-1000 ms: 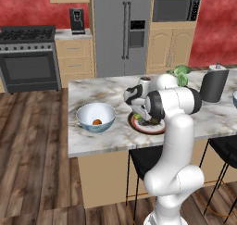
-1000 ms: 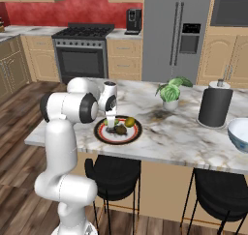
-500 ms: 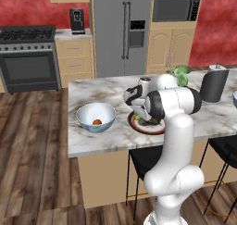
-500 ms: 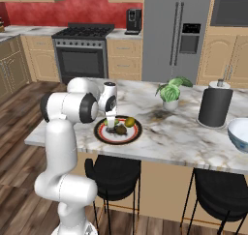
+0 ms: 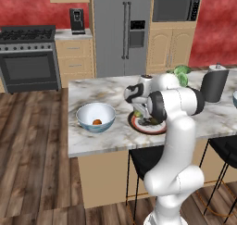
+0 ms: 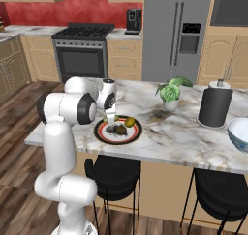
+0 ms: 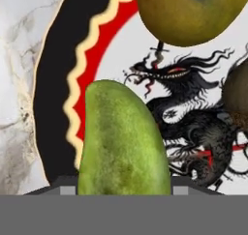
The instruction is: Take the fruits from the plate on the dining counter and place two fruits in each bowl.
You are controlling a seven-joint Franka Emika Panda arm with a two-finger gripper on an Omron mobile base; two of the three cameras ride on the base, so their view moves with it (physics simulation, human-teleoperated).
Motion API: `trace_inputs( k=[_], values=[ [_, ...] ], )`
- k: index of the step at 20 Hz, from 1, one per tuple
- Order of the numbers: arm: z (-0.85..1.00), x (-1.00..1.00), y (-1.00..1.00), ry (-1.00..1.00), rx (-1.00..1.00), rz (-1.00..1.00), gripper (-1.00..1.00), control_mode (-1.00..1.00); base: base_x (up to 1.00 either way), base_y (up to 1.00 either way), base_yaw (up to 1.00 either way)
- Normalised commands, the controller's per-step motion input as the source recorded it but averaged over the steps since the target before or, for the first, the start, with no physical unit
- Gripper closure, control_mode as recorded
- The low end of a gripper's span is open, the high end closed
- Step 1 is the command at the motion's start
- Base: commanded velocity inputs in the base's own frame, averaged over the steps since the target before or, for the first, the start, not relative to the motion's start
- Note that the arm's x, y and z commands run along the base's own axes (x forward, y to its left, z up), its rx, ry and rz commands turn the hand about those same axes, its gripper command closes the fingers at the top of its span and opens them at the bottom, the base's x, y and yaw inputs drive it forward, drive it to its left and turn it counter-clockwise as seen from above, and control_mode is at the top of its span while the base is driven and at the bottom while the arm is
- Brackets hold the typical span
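Change since the earlier frames: base unmoved, arm shifted slightly, raising the tool a little; the tool (image 6: 111, 119) has gone from wide to closed on the green fruit (image 7: 122, 142) at the plate.

Tool: down at the plate's (image 6: 100, 134) 10 o'clock edge in the right base view, closed on the green fruit, which rises between the finger tips in the hand view.

Plate: black rim, red ring, white centre with a dark dragon pattern (image 7: 193, 127); lies on the marble worktop (image 6: 169, 132) near its front edge.

Yellow-green fruit (image 6: 130, 122): on the plate at 2 o'clock in the right base view, just beside the tool.

Dark brown fruit (image 6: 119, 129): on the plate near its centre; apart from the green one.

Near bowl (image 5: 95, 117): on the worktop at 9 o'clock of the plate in the left base view, well apart from it; holds the orange fruit (image 5: 96, 122).

Second bowl (image 6: 240, 135): at the worktop's 3 o'clock end in the right base view, cut by the frame edge.

Other: potted plant (image 6: 170, 90) and dark cylinder (image 6: 214, 106) further back on the worktop.
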Motion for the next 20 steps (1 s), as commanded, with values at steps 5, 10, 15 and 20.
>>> trace_inputs(
  k=[5,10,15,20],
  values=[
    [0.90,-0.39,0.36,-0.23,-0.01,0.31,1.00,-1.00,0.00,0.00,0.00],
    [0.86,-0.15,0.74,-0.11,-0.04,0.44,1.00,-1.00,0.00,0.00,0.00],
    [0.60,-0.17,0.93,-0.01,-0.04,0.53,1.00,-1.00,0.00,0.00,0.00],
    [0.08,-0.04,0.86,0.03,-0.08,0.48,1.00,-1.00,0.00,0.00,0.00]
  ],
)
